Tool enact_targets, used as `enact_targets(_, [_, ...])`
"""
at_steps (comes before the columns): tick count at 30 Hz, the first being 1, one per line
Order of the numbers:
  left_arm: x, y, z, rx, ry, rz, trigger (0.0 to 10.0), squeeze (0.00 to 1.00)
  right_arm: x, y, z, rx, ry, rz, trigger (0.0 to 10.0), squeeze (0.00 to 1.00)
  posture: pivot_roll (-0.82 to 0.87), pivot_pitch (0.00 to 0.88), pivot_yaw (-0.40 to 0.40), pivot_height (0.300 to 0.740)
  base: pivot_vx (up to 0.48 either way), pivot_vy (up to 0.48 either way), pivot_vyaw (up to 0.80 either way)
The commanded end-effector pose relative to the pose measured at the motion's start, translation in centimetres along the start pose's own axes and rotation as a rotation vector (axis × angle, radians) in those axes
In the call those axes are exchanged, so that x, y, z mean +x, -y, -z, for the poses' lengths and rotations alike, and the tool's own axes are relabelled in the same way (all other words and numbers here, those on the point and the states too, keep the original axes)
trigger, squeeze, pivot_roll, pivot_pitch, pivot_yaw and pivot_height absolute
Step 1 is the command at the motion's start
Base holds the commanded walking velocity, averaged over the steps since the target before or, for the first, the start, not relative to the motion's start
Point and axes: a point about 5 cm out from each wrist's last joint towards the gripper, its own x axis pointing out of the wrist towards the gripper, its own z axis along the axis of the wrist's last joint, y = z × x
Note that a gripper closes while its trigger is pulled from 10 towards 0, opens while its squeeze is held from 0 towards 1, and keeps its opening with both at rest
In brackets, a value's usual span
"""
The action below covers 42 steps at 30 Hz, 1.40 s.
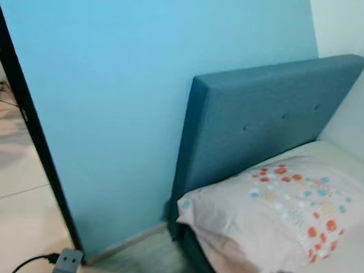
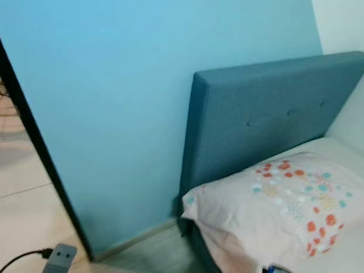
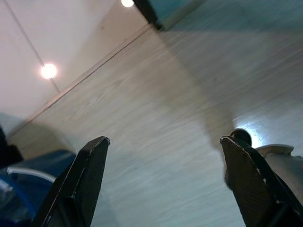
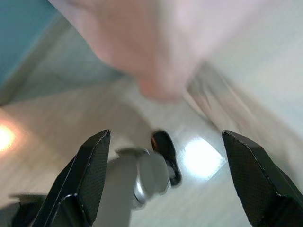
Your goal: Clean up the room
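Left eye view puts us at the head end of a bed (image 1: 348,260), where a pale pillow (image 1: 283,209) with red and teal spots lies against the blue padded headboard (image 1: 258,123). One corner of the pillow hangs over the bed's edge toward the floor (image 1: 151,259), which we judge is the untidy bit worth straightening. The headboard stands just beside a light blue wall (image 1: 122,95), and a dark door frame (image 1: 35,139) runs down the left with tiled floor beyond it.

Both our arms hang low and are moving. Our left hand (image 3: 163,184) points down at bare grey floor, its two black fingers spread wide with nothing between them. Our right hand (image 4: 165,179) is likewise spread and empty, hanging just below the drooping pillow corner (image 4: 156,52), so we judge it the nearer one for lifting the pillow back into place.
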Motion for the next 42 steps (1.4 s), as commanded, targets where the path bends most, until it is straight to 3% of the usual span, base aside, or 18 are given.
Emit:
enact_targets(1, [-0.1,0.6,0.5,-0.011,-0.019,0.008,10.0,0.0,-0.1,0.0,0.8,-0.007,-0.033,0.002,10.0,0.0,-0.01,0.0,-0.098,0.74,0.0,0.0,0.0])
enact_targets(4, [-0.2,1.1,0.7,-0.013,-0.026,0.025,10.0,0.0,-0.7,0.9,2.8,-0.027,-0.113,0.038,10.0,0.0,-0.01,0.0,-0.1,0.74,0.0,0.0,0.0])
enact_targets(9, [-0.3,1.5,1.2,0.043,-0.037,0.057,10.0,0.0,-1.4,2.9,3.7,-0.026,-0.149,0.141,10.0,0.0,-0.01,0.0,-0.091,0.74,0.0,0.0,0.0])
enact_targets(16, [-0.3,1.5,1.2,0.043,-0.037,0.057,10.0,0.0,-1.4,2.9,3.7,-0.026,-0.149,0.141,10.0,0.0,-0.01,0.0,-0.091,0.74,0.0,0.0,0.0])
enact_targets(18, [-0.3,2.0,0.9,0.065,-0.031,0.101,10.0,0.0,-1.6,3.6,3.9,-0.044,-0.188,0.178,10.0,0.0,-0.04,0.0,-0.045,0.74,0.0,0.0,-0.71])
enact_targets(25, [-0.3,2.7,0.3,0.086,-0.022,0.154,10.0,0.0,-1.7,3.8,4.1,-0.091,-0.229,0.197,10.0,0.0,-0.04,0.0,-0.042,0.74,0.0,0.0,-0.66])
enact_targets(32, [-0.4,3.2,1.0,0.04,-0.068,0.181,10.0,0.0,-1.9,4.1,4.4,-0.122,-0.263,0.218,10.0,0.0,-0.04,0.0,-0.047,0.74,-0.159,0.0,-0.66])
enact_targets(42, [-0.6,3.0,1.9,0.089,-0.072,0.186,10.0,0.0,-1.3,2.5,4.3,-0.127,-0.266,0.205,10.0,0.0,-0.04,0.0,-0.045,0.74,-0.168,0.0,-0.66])
